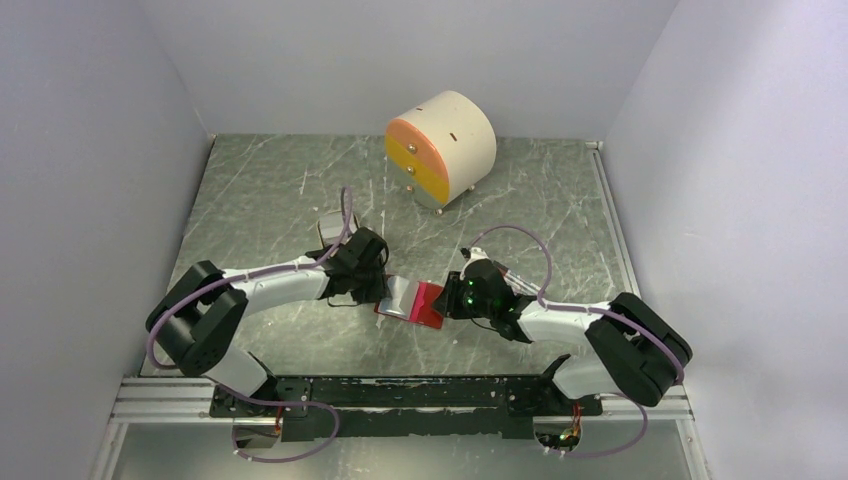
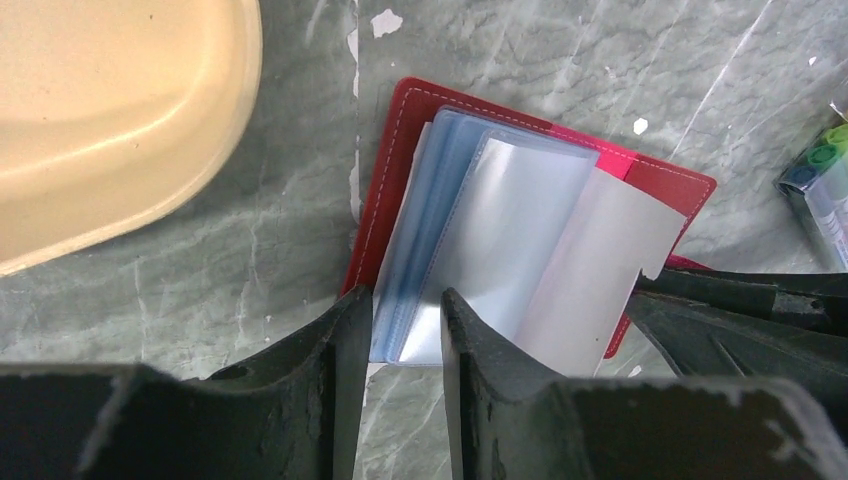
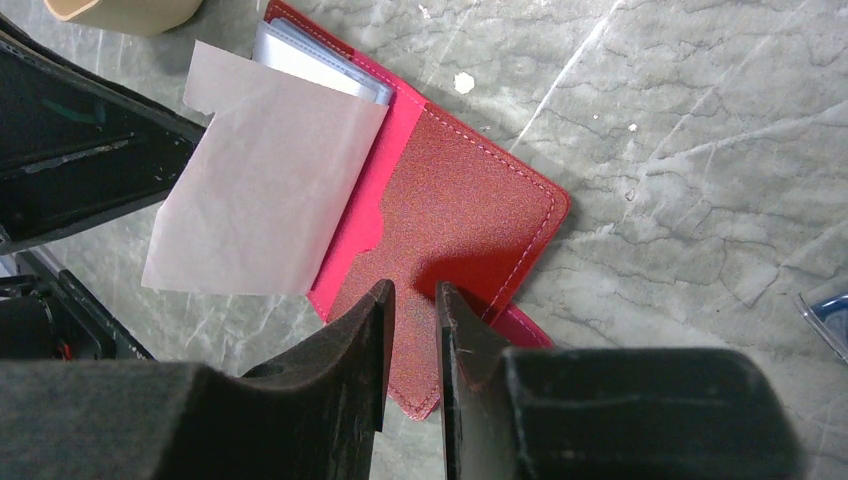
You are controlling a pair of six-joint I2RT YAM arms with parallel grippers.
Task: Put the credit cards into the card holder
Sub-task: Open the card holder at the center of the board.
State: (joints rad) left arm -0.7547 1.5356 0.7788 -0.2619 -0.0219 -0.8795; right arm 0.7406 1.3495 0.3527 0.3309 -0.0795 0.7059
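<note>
I am working at the near middle of the table [image 1: 280, 190], where the card holder [image 3: 470, 210] is lying open and flat between my two arms. My right gripper [image 3: 412, 300] is over the near edge of its red cover, jaws a little apart. My left gripper [image 2: 407, 320] is open over the edge of the pale blue pockets [image 2: 500, 230] on the other half. One pale white sheet [image 3: 260, 170] is lying slanted across those pockets, one end reaching past the holder's edge. I cannot tell whether its other end is sitting inside a pocket.

I am reading this step as seating a card. To do it well, I am planning on the right hand pinning the cover down while the left spreads the leaves just enough to open a mouth. The card should be sliding in square to the slot, so that no corner snags the plastic.

Room is tight: both grippers are crowding over the holder, nearly touching. The tan tray [image 2: 110, 110] is sitting just beside the holder, and the bundle of coloured sticks [image 2: 822, 165] is lying near it. The round drawer chest [image 1: 440, 150] is standing well apart at the far edge.
</note>
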